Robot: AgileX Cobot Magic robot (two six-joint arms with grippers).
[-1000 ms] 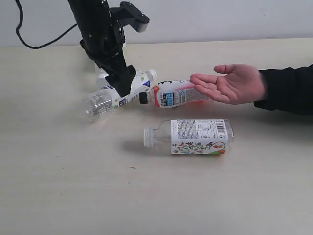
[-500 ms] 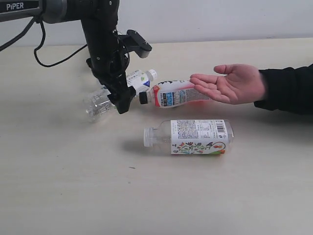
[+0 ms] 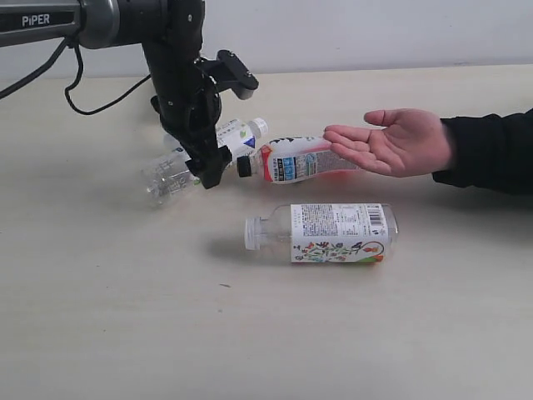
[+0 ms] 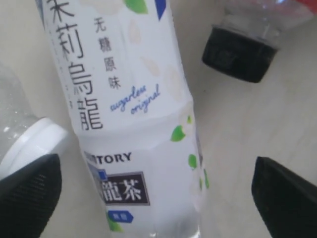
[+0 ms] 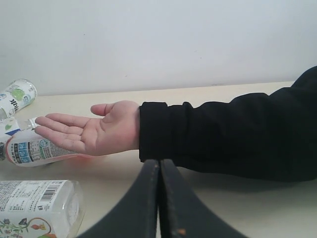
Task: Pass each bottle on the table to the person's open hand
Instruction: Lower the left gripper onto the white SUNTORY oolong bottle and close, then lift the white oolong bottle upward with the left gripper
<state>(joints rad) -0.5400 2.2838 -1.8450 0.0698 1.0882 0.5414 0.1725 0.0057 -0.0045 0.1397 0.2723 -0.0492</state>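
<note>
Ok so, view from my remote station. The table (image 3: 125,333) has four bottles on it, all lying on their sides, none handed over yet.

The person's open hand (image 3: 400,143) comes in from the right, palm up, fingers stretched out flat, thumb apart, nothing in it. Just one hand.

My left gripper (image 4: 156,198) hangs over the back-left cluster with its jaws spread wide, straddling the white-label bottle (image 4: 129,99) without clamping on it. The right gripper (image 5: 159,166) has its fingers pressed together with nothing between them, pointed at the person's sleeve.

Bottles, biggest first:
- The floral-label bottle (image 3: 333,233) lies closest to the camera, with its long axis running left-right and its white cap on the left.
- The black-capped bottle (image 3: 291,160) is also left-right, cap to the left. Its base end is by the person's fingertips, and I can't tell if they touch.
- The white-label bottle runs diagonally, cap toward the far right.
- The clear bottle (image 3: 166,177) sits just beside it, base toward the back.
</note>
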